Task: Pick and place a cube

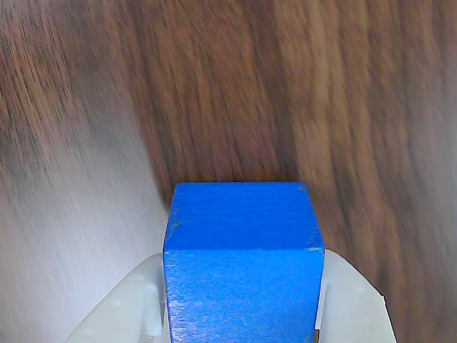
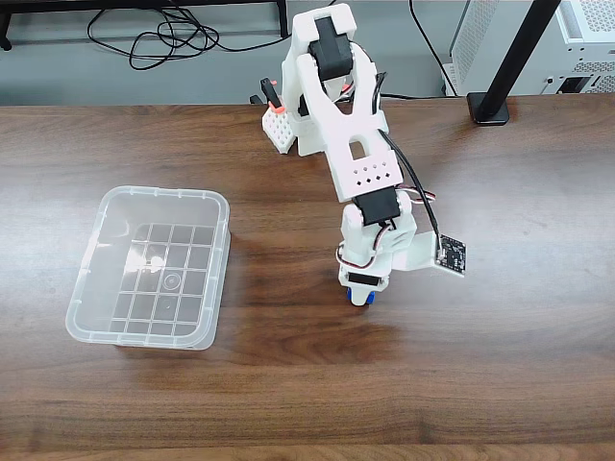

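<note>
The blue cube (image 1: 243,257) fills the lower middle of the wrist view, held between two white fingers (image 1: 128,304) that press on its left and right faces. My gripper (image 1: 243,289) is shut on it. In the fixed view the white arm reaches down to the middle of the wooden table (image 2: 500,365). My gripper (image 2: 359,294) points down there, and a sliver of the blue cube (image 2: 351,297) shows at its tip. The wood behind the cube is blurred in the wrist view. I cannot tell whether the cube touches the table.
A clear plastic bin (image 2: 163,193) with a gridded floor sits on the left of the table, well apart from the gripper. A black pole base (image 2: 490,109) and a white case (image 2: 586,38) stand at the back right. Cables (image 2: 183,43) lie behind the table.
</note>
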